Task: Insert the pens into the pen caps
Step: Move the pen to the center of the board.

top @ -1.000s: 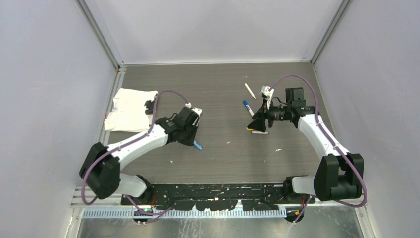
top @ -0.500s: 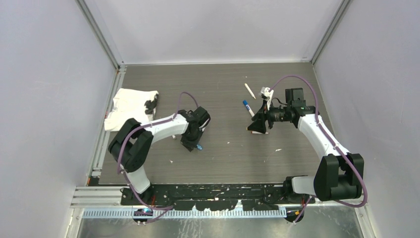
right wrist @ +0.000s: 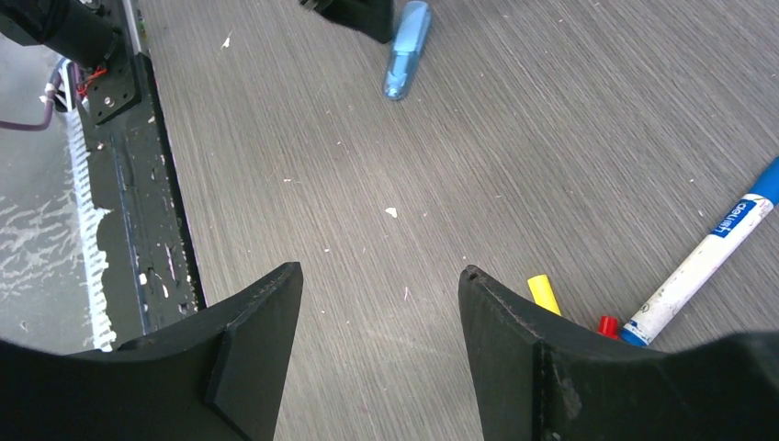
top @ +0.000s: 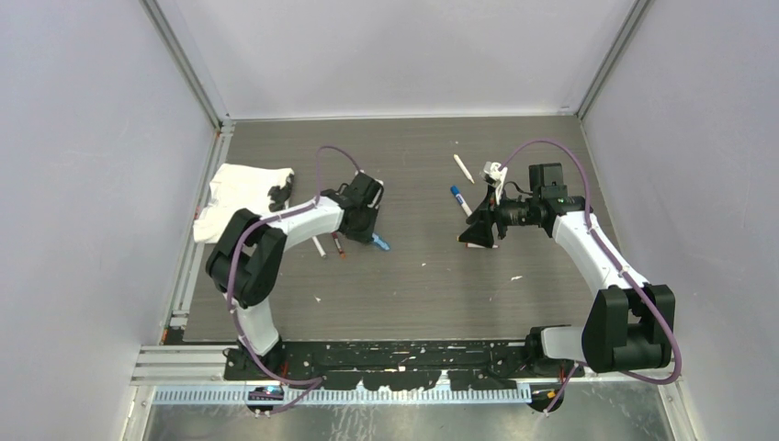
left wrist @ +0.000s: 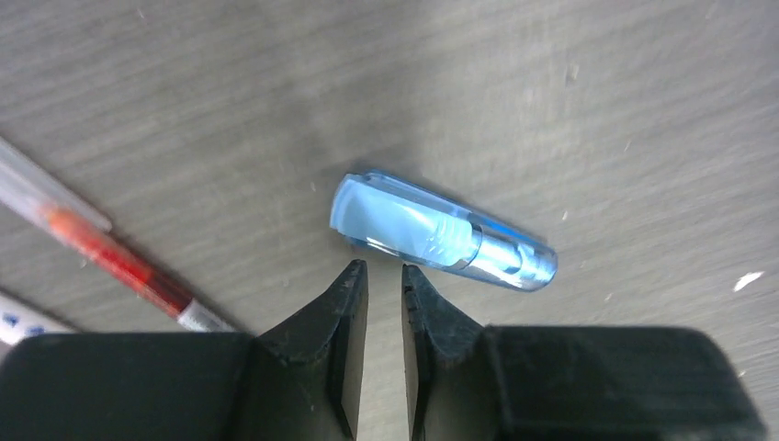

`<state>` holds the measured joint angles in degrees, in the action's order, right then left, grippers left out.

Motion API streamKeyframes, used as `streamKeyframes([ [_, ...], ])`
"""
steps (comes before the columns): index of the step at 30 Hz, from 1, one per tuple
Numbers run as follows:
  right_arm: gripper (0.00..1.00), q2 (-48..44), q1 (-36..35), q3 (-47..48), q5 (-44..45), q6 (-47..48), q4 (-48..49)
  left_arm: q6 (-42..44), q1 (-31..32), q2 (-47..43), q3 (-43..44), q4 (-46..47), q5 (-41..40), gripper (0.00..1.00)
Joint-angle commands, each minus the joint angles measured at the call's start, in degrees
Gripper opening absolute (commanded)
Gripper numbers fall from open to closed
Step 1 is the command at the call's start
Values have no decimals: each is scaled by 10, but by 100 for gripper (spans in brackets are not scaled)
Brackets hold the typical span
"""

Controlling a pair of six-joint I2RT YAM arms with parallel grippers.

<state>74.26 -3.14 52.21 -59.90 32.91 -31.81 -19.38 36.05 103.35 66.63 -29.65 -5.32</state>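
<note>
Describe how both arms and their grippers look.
Both the left arm and right arm have white links, bulky black joints and a looping purple cable. The left gripper and right gripper have matte black, wedge-shaped fingers.

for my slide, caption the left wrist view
Left jaws, narrowly parted and empty, just short of a light-blue translucent oblong plastic piece.
</note>
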Motion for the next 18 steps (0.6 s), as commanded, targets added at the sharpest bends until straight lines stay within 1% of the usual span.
streamKeyframes([
  [1, 69, -16, 1, 24, -16, 14, -4, -30, -31, -39, -22, 143, 107, 22],
  [7, 69, -20, 1, 25, -19, 22, -11, -7, -41, -126, -73, 168, 113, 23],
  [10, 69, -17, 1, 25, -22, 23, -12, -7, -41, -157, -96, 200, 147, 26],
  [12, 69, -16, 1, 26, -24, 23, -14, -39, -39, -146, -89, 213, 161, 28],
  [15, 69, -19, 1, 26, -22, 23, -15, -100, -33, -91, -51, 204, 161, 29],
  [18, 69, -21, 1, 26, -22, 23, -15, -134, -20, -37, -22, 202, 152, 30],
])
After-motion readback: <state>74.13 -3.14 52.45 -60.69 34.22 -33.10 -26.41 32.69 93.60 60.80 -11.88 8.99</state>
